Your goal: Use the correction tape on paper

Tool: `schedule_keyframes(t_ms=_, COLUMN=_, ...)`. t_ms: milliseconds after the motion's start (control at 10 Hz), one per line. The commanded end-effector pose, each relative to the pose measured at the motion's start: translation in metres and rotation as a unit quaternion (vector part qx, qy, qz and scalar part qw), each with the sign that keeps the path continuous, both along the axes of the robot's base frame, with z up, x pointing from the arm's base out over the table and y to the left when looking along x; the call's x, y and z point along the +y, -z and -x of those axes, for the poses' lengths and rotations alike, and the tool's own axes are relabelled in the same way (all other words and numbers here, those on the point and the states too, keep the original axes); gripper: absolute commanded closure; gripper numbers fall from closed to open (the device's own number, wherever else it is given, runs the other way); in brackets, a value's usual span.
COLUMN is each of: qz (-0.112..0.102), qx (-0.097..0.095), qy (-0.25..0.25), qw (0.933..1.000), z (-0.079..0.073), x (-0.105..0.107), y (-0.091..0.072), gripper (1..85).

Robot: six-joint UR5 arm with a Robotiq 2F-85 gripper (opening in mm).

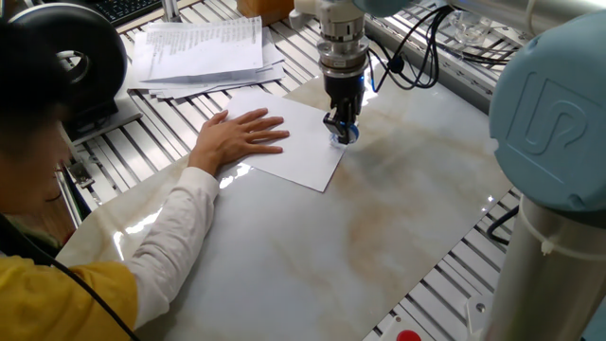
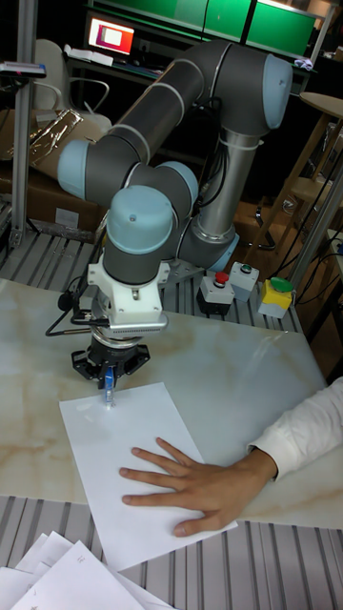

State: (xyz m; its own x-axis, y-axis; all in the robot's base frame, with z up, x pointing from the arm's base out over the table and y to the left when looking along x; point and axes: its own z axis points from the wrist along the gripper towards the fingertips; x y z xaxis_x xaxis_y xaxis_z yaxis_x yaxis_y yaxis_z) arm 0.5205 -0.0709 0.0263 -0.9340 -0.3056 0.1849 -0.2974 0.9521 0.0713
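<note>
The white paper [image 1: 301, 142] [image 2: 124, 448] lies flat on the marble tabletop, and a person's hand [image 1: 237, 135] [image 2: 191, 481] presses it down. My gripper [image 1: 342, 130] [image 2: 109, 386] points straight down over the middle of the sheet's short edge nearest my base. It is shut on the small blue correction tape [image 1: 343, 134] [image 2: 108, 391]. The tape's tip touches the paper just inside that edge.
A stack of printed papers [image 1: 202, 47] lies at the back left on the slatted frame. The person [image 1: 66, 237] leans in from the left, forearm across the table edge. Cables [image 1: 417, 47] hang behind the arm. Button boxes [image 2: 243, 286] sit behind the table in the tall fixed view.
</note>
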Motion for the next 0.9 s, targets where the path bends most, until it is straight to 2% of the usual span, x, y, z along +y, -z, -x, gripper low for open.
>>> schedule_keyframes(t_ms=0, qz=-0.008, qx=-0.001, qy=0.006, qw=1.0000, z=0.0021, x=0.0018, y=0.0015, gripper=84.0)
schedule_keyframes(t_ms=400, qz=-0.008, qx=0.006, qy=0.004, qw=0.9999, z=0.0081, x=-0.0019, y=-0.0035, gripper=84.0)
schedule_keyframes(t_ms=800, qz=-0.006, qx=0.005, qy=0.007, qw=0.9999, z=0.0108, x=-0.0011, y=0.0007, gripper=84.0)
